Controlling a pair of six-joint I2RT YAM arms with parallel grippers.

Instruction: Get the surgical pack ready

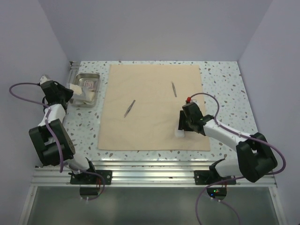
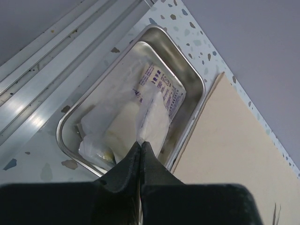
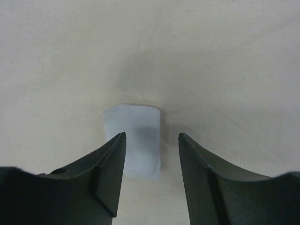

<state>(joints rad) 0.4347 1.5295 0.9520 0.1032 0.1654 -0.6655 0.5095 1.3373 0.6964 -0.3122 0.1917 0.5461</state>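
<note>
the tan cloth wrap (image 1: 154, 108) of the surgical pack lies unfolded, a flat matte square filling the centre of the top view on a speckled terrazzo-pattern table (image 1: 225, 84). its weave looks smooth and plain, with faint creases in the right wrist view.

the pack's steel tray (image 1: 80, 77) sits off the cloth, just beside its upper left corner: a shallow rectangular pan with rounded corners and a shiny rolled rim (image 2: 197, 84). inside it, crinkled white packets (image 2: 159, 91) are heaped, one printed with blue text.

the left claw (image 2: 140, 143) is over the tray, its black fingers pressed tight together and pinching the edge of a soft, translucent white packet (image 2: 152, 119).

the right claw (image 3: 152, 136) stands at middling width at the lower right of the cloth, holding nothing. a small pale square pad (image 3: 133, 140) lies flat on the cloth below its left finger.

two slim metal instruments rest on the cloth, one (image 1: 129, 108) left of centre, one (image 1: 174, 89) toward the upper right, well apart.
</note>
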